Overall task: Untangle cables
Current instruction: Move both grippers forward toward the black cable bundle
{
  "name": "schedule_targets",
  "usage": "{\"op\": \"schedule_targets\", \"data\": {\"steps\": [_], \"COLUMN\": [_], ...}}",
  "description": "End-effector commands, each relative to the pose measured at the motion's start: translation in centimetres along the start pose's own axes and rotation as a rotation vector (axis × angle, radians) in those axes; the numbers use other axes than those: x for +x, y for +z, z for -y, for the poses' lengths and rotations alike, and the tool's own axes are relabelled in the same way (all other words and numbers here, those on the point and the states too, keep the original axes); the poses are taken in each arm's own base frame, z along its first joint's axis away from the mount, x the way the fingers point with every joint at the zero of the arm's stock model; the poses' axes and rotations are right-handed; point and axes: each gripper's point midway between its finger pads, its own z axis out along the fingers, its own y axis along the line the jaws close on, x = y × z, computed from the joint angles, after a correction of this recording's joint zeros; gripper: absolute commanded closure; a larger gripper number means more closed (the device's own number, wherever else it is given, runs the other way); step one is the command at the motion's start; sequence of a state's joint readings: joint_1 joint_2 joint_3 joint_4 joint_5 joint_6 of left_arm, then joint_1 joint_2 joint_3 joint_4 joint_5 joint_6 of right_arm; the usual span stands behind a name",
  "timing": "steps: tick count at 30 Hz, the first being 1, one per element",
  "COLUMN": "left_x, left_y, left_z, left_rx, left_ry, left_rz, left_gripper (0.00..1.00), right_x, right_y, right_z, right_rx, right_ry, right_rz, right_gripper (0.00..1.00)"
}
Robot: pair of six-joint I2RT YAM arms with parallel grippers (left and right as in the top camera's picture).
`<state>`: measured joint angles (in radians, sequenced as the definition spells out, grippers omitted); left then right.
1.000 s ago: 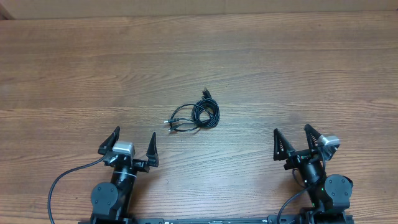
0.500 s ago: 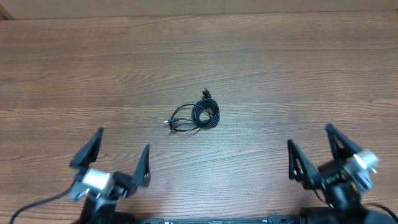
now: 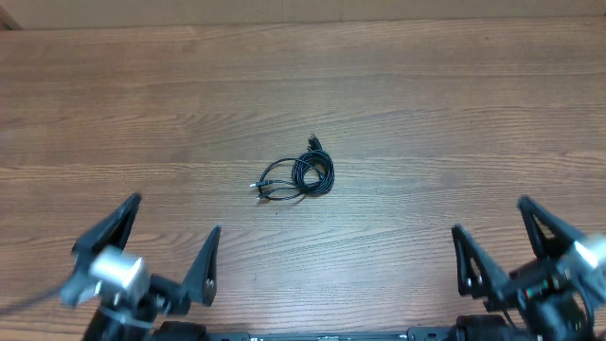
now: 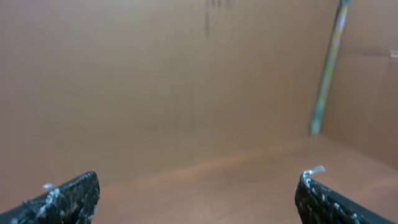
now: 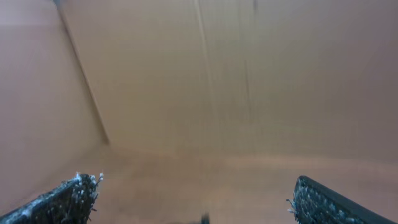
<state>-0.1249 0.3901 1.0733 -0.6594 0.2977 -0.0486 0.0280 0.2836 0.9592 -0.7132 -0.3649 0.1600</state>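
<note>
The left gripper (image 3: 174, 214) hangs over the near edge of the table (image 3: 426, 85) at lower left, jaws spread wide, holding nothing; the cables (image 3: 299, 177) lie in a small coiled bundle at mid-table, a silver-tipped end poking left, well apart from both grippers; the right gripper (image 3: 490, 216) hangs at lower right, jaws likewise wide and empty; the wrist views show only fingertips (image 4: 68, 198) and a blurred brown wall (image 4: 186, 93).
</note>
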Motion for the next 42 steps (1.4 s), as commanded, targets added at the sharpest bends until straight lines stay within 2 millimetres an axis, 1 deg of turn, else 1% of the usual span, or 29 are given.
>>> {"op": "schedule_targets", "data": {"steps": [1, 3, 5, 7, 9, 10, 12, 15, 17, 19, 23, 24, 25, 26, 27, 28, 29, 32, 34, 37, 38, 39, 40, 41, 42], "left_x": [0.3, 1.1, 2.1, 3.3, 4.8, 5.8, 7.6, 11.1, 13.3, 15.6, 18.8, 19.6, 20.3, 21.0, 21.7, 22.3, 23.0, 24.6, 25.6, 27.1, 27.9, 28.6, 29.5, 30.4, 31.2], "left_y": [2.4, 3.6, 5.0, 6.3, 7.6, 8.3, 9.2, 10.6, 11.4, 12.2, 13.5, 13.8, 14.2, 14.6, 15.0, 15.2, 15.6, 17.1, 18.3, 19.6, 20.0, 20.4, 20.8, 21.2, 21.5], "left_z": [1.2, 1.5, 1.6, 1.3, 0.8, 0.5, 0.2, -0.1, 0.1, 0.7, 1.2, 1.1, 1.1, 1.1, 1.2, 1.3, 1.4, 2.0, 2.7, 3.9, 4.2, 4.3, 4.4, 4.5, 4.6], "left_rx": [0.11, 0.148, 0.185, 0.185, 0.179, 0.175, 0.17, 0.167, 0.191, 0.235, 0.277, 0.279, 0.281, 0.283, 0.285, 0.288, 0.291, 0.312, 0.336, 0.354, 0.335, 0.306, 0.265, 0.226, 0.193], "left_ry": [-0.03, -0.067, -0.104, -0.148, -0.197, -0.227, -0.271, -0.352, -0.418, -0.505, -0.614, -0.622, -0.627, -0.632, -0.637, -0.639, -0.637, -0.621, -0.597, -0.536, -0.51, -0.49, -0.47, -0.449, -0.425], "left_rz": [-0.12, -0.208, -0.322, -0.431, -0.546, -0.618, -0.722, -0.889, -0.989, -1.095, -1.221, -1.246, -1.263, -1.282, -1.3, -1.315, -1.329, -1.336, -1.331, -1.336, -1.344, -1.352, -1.365, -1.375, -1.384], "left_gripper": [0.0, 0.0, 0.01, 0.0, 0.0, 0.0, 0.0, 0.0, 0.0, 0.01, 0.0, 0.05, 0.15, 0.35, 0.59, 0.91, 0.96, 0.96, 0.96, 0.96, 0.93, 0.8, 0.67, 0.61, 0.56], "right_x": [0.1, 0.8, 1.8, 3.0, 4.0, 4.6, 5.7, 7.9, 9.6, 11.8, 15.0, 15.8, 16.6, 17.4, 18.1, 18.9, 19.6, 21.7, 22.9, 25.0, 25.7, 26.4, 27.0, 27.7, 28.4], "right_y": [2.3, 3.5, 5.0, 6.5, 7.9, 8.7, 10.1, 12.2, 13.4, 14.6, 16.1, 16.4, 16.7, 17.0, 17.2, 17.4, 17.5, 17.9, 18.2, 18.3, 18.2, 18.1, 18.0, 17.8, 17.8], "right_z": [0.1, 0.5, 0.8, 0.8, 0.3, 0.0, -0.1, 1.0, 1.9, 2.9, 4.3, 4.6, 4.9, 5.2, 5.4, 5.7, 5.9, 6.5, 7.2, 9.2, 9.8, 10.4, 10.8, 11.2, 11.3], "right_rx": [-0.022, -0.023, -0.029, -0.059, -0.119, -0.159, -0.204, -0.199, -0.18, -0.137, -0.09, -0.082, -0.074, -0.066, -0.058, -0.05, -0.042, -0.019, 0.012, 0.168, 0.219, 0.261, 0.294, 0.325, 0.343], "right_ry": [0.042, 0.076, 0.125, 0.183, 0.244, 0.279, 0.332, 0.394, 0.439, 0.533, 0.625, 0.639, 0.654, 0.67, 0.683, 0.698, 0.71, 0.75, 0.773, 0.811, 0.818, 0.823, 0.83, 0.843, 0.86], "right_rz": [-0.116, -0.192, -0.298, -0.406, -0.496, -0.542, -0.604, -0.691, -0.756, -0.833, -0.937, -0.959, -0.981, -1.005, -1.025, -1.048, -1.068, -1.124, -1.148, -1.187, -1.199, -1.21, -1.218, -1.227, -1.234], "right_gripper": [0.0, 0.0, 0.0, 0.0, 0.0, 0.0, 0.0, 0.0, 0.0, 0.0, 0.0, 0.0, 0.08, 0.25, 0.42, 0.72, 0.96, 0.96, 0.96, 0.96, 0.96, 0.89, 0.77, 0.7, 0.66]}}
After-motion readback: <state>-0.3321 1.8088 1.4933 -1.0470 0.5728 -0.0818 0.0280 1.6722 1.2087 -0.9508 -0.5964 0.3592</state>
